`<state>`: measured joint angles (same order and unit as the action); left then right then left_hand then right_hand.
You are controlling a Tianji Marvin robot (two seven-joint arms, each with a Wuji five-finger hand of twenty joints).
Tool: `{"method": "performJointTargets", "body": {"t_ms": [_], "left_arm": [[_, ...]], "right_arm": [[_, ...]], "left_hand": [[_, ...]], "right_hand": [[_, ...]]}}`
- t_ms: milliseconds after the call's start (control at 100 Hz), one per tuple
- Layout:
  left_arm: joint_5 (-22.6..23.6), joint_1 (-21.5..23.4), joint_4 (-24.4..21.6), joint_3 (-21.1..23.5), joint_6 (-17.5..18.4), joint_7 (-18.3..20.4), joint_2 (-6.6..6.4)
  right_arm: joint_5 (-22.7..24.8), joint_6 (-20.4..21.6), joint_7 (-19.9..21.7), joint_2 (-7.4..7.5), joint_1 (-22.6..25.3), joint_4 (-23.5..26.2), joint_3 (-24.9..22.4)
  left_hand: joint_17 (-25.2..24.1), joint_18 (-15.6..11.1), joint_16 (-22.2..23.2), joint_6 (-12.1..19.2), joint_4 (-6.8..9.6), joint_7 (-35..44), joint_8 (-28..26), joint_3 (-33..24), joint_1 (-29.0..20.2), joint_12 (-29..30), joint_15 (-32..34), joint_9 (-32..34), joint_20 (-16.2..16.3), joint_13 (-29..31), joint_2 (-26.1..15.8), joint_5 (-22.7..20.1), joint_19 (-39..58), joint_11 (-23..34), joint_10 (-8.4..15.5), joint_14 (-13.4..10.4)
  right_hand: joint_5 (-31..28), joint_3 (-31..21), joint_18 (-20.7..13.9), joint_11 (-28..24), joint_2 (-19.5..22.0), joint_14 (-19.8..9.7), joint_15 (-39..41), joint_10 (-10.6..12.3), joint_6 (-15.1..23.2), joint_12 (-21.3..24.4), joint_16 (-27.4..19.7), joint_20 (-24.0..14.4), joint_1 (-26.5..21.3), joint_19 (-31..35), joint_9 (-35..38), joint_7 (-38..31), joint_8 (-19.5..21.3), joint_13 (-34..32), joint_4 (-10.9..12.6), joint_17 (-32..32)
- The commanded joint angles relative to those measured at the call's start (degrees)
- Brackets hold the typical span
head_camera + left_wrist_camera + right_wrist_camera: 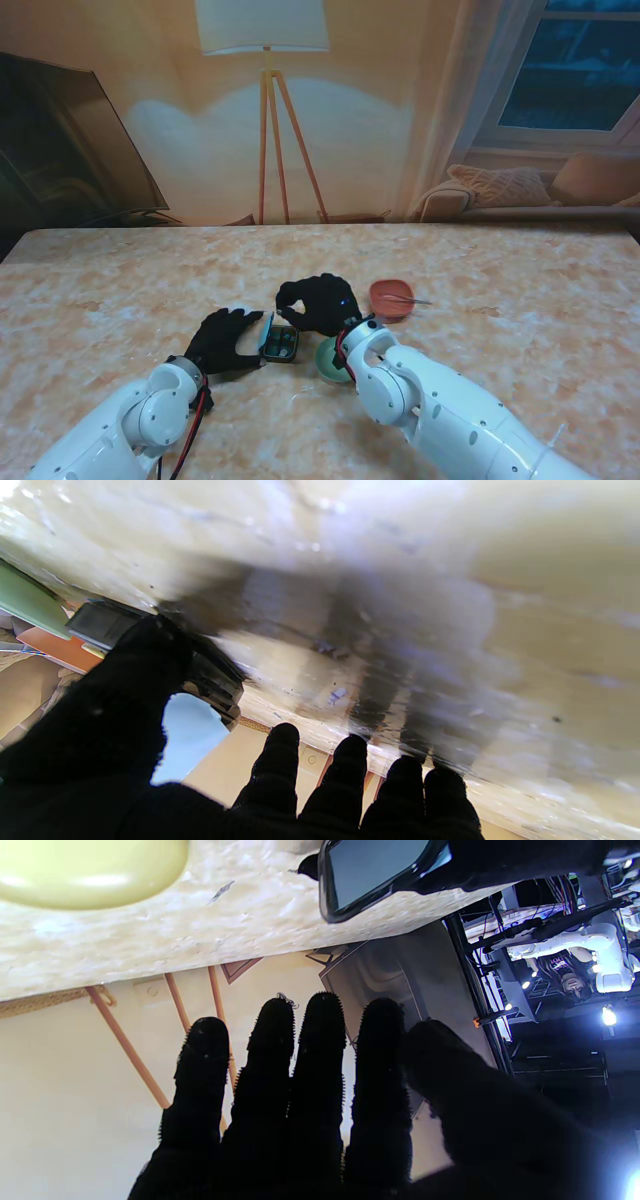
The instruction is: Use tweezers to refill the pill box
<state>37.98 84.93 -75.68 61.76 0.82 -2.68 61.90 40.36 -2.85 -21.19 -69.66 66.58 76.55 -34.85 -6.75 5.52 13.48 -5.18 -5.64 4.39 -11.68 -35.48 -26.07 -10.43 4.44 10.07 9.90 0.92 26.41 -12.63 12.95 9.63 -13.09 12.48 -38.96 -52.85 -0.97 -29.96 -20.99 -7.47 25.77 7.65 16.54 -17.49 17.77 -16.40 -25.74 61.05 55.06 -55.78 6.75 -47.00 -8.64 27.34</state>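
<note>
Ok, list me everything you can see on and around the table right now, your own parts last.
pill box: one, dark with pale lid open, table centre, between the hands
green dish: one, right of the pill box, partly under the right wrist
red dish: one, farther from me, right of the right hand
tweezers: one, thin metal, lying across the red dish
table: one, beige marble
lamp: one, white shade, wooden legs, backdrop behind the table
left hand: black glove, fingers spread, against the pill box's left side
right hand: black glove, over the pill box's far end, thumb and index finger pinched together
</note>
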Motion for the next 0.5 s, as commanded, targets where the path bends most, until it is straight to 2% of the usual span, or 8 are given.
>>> {"method": "performJointTargets", "body": {"t_ms": [0, 290, 490], "left_arm": [[-0.2, 1.4, 1.1, -0.8, 0.1, 2.0, 0.61], [-0.3, 1.8, 0.9, -0.5, 0.0, 2.0, 0.62], [-0.4, 1.9, 1.0, -0.4, 0.1, 1.6, 0.7]], "right_arm": [[-0.2, 0.1, 0.6, -1.48, -0.1, -1.1, 1.0], [-3.3, -0.1, 0.3, -3.66, -2.1, -4.7, 4.5], [-4.3, 0.0, 0.8, -4.14, -2.5, -6.3, 5.5]], "left_hand": [[5.1, -3.4, 1.1, 0.8, -0.83, 0.3, -0.4, 0.8, -0.1, -1.3, 3.6, 0.7, 2.0, 3.0, -0.8, -0.8, 8.5, 2.8, 3.2, -2.7], [5.1, -3.4, 1.1, 0.8, -0.82, 0.3, -0.6, 0.9, -0.1, -1.3, 3.7, 0.7, 2.0, 3.0, -0.9, -1.0, 8.5, 2.8, 3.3, -2.8], [5.1, -3.3, 1.1, 0.7, -0.81, 0.3, -0.6, 0.9, -0.2, -1.3, 3.7, 0.7, 2.0, 3.0, -0.9, -1.1, 8.5, 2.9, 3.2, -2.7]], "right_hand": [[0.7, 2.0, -0.5, 0.8, 2.5, -1.9, -0.9, 1.3, 0.8, 1.1, -1.0, 0.5, 2.0, -0.5, -1.3, 0.1, -0.4, 1.1, -0.7, -1.5], [-0.9, 6.1, 0.2, 0.5, 6.0, -1.6, -1.0, 0.9, -0.5, 0.8, -0.9, 0.1, 3.9, -0.6, -1.6, 2.2, 0.8, 1.8, 0.6, -3.0], [-2.1, 7.4, 0.4, -0.1, 6.9, -1.4, -0.5, 0.8, -0.7, 0.6, -0.7, -0.3, 4.0, -0.1, -1.2, 2.7, 1.3, 1.6, 1.1, -3.1]]}}
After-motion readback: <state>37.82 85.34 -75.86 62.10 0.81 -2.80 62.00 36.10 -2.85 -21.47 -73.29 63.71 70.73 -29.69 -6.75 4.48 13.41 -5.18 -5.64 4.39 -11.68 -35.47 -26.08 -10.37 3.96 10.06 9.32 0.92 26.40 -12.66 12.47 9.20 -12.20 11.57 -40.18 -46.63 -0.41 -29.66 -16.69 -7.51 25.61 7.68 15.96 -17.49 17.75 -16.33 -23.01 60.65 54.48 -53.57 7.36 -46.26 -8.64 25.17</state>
